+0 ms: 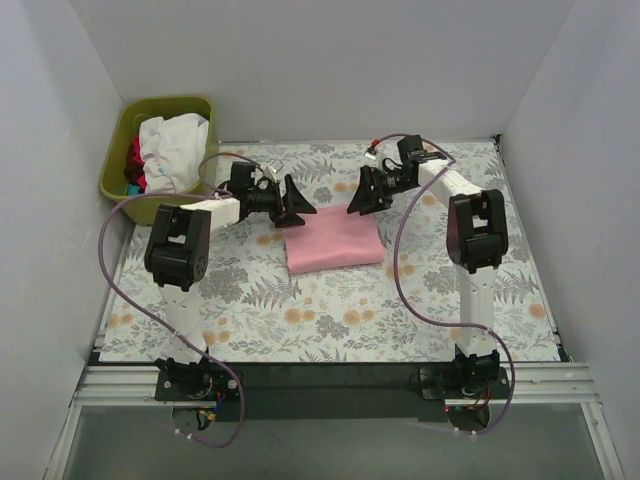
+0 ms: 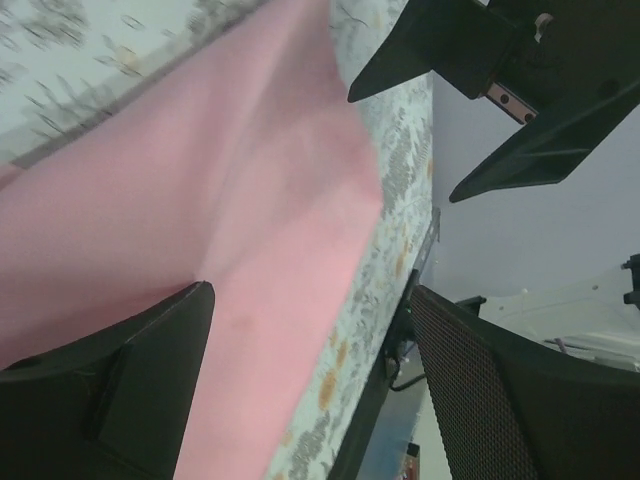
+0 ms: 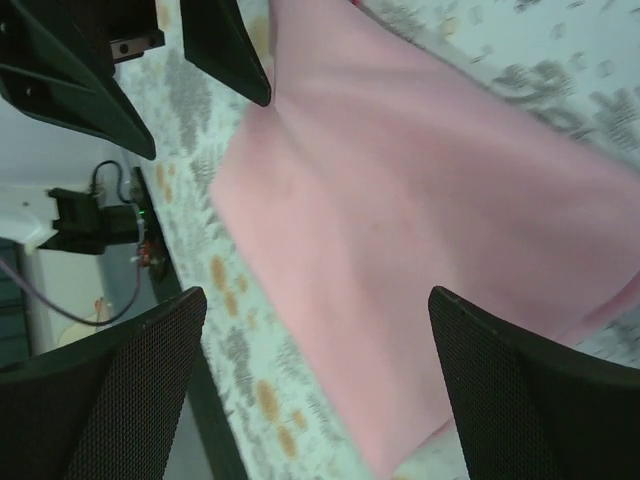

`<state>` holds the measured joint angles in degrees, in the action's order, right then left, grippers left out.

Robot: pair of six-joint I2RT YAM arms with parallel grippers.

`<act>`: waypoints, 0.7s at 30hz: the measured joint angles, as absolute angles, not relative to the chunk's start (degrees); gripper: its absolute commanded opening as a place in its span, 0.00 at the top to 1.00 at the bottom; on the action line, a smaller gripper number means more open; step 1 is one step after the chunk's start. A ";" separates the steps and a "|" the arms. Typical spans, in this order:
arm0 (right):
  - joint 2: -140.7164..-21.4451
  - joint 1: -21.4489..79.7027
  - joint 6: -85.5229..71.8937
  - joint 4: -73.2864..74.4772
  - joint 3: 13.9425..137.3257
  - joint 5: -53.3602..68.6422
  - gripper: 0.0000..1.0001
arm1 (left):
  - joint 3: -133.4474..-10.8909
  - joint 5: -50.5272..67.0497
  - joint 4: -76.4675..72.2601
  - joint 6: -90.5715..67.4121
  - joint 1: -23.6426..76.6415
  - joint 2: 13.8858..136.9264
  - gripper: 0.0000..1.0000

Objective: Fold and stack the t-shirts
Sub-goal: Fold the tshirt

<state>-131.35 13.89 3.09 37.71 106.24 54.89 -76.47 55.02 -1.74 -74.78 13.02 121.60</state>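
The pink t-shirt (image 1: 333, 240) lies partly folded on the tabletop (image 1: 250, 310); the left end effector (image 1: 292, 203) and right end effector (image 1: 362, 192) hover wide open and empty at its far edge. The fold is not done yet, so the next move calls for grasping the pink t-shirt.

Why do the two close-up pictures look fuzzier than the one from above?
Top view: crisp and evenly lit, the pink t-shirt sharp-edged, no glare. Left wrist view: the camera sits so near that the cloth looks soft, and the floral mat smears at top left. Right wrist view: likewise blurry, the mat's pattern smudged.
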 measured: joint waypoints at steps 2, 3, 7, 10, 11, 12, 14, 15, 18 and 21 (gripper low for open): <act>-125.32 13.65 -0.30 35.94 100.60 55.99 0.02 | -72.47 55.57 -1.08 -75.18 13.23 115.31 0.24; -122.54 13.74 -1.58 35.44 98.30 56.55 0.02 | -71.09 55.90 -0.75 -75.33 13.47 112.68 0.29; -110.80 16.40 -9.37 29.93 87.81 60.27 0.26 | -64.99 58.17 -1.85 -77.78 16.78 101.08 0.56; -107.42 20.32 -13.89 25.85 80.86 62.28 0.51 | -61.34 59.35 -3.51 -79.64 20.32 97.93 0.65; -107.90 21.54 -14.70 25.06 79.57 62.52 0.56 | -60.47 59.53 -3.75 -80.25 21.32 98.19 0.66; -108.79 22.46 -15.42 24.71 78.67 62.83 0.58 | -59.40 59.61 -4.08 -80.99 22.02 98.72 0.67; -111.59 23.29 -15.90 23.73 77.36 63.16 0.62 | -56.90 59.79 -4.54 -82.37 22.37 100.62 0.67; -113.23 23.24 -15.81 23.44 76.84 63.16 0.64 | -55.48 59.75 -4.58 -82.83 22.20 102.00 0.68; -117.82 22.44 -14.74 22.98 75.35 62.67 0.66 | -51.37 58.65 -3.97 -83.42 21.19 107.42 0.69; -122.58 21.17 -11.88 23.05 74.06 60.64 0.66 | -47.99 58.94 -4.25 -82.13 18.96 112.88 0.69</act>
<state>-122.58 21.17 -11.88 23.05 74.06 60.64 -47.99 58.94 -4.25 -82.13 18.96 112.88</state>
